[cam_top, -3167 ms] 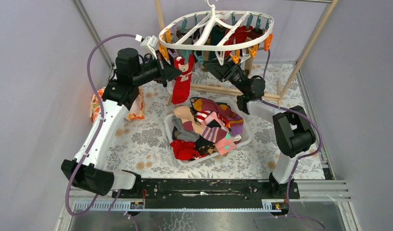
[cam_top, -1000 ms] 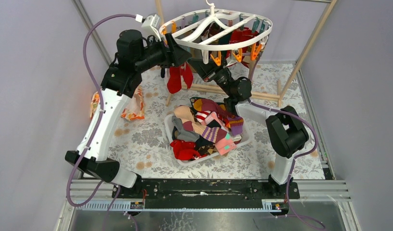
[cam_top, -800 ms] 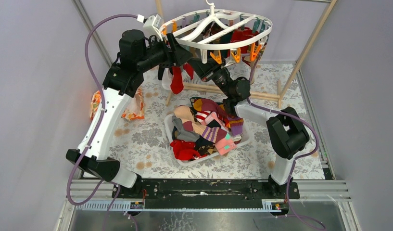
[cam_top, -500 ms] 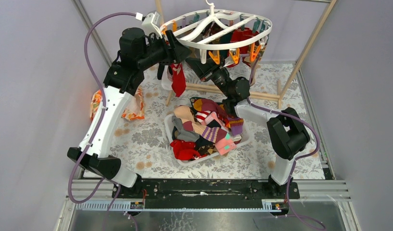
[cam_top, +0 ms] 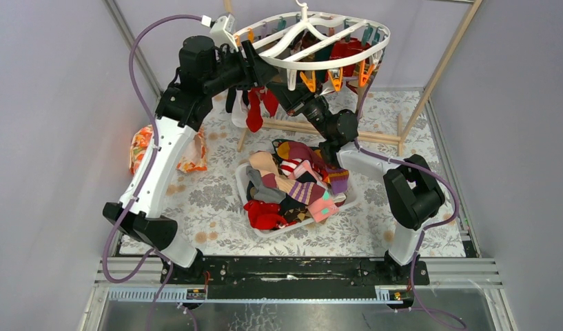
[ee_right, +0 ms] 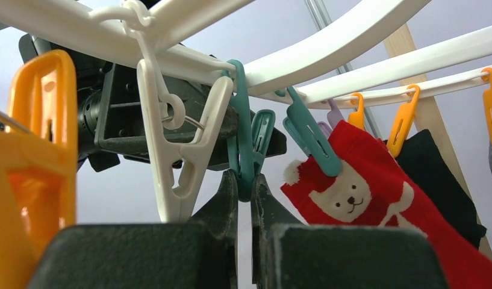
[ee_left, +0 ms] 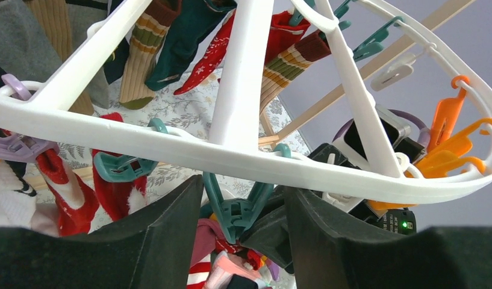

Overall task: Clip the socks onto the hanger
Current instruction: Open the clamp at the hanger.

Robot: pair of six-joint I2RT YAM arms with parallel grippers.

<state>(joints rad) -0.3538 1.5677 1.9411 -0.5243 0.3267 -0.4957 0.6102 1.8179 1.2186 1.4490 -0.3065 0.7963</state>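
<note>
Up under the white hanger [ee_left: 171, 147], left hand [ee_left: 243, 198] spread, one finger on each side of a teal clip [ee_left: 234, 214]. Right hand [ee_right: 244, 180] pressed together, pinching that clip's bottom tip. Red bear sock [ee_right: 351, 192] clipped just beside. More socks [cam_top: 292, 186] down in the basket [cam_top: 239, 181] on the bench [cam_top: 209, 200].

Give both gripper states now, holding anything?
Left gripper: open, fingers either side of a teal clip, no sock held.
Right gripper: shut on the lower end of seemingly the same teal clip.
</note>
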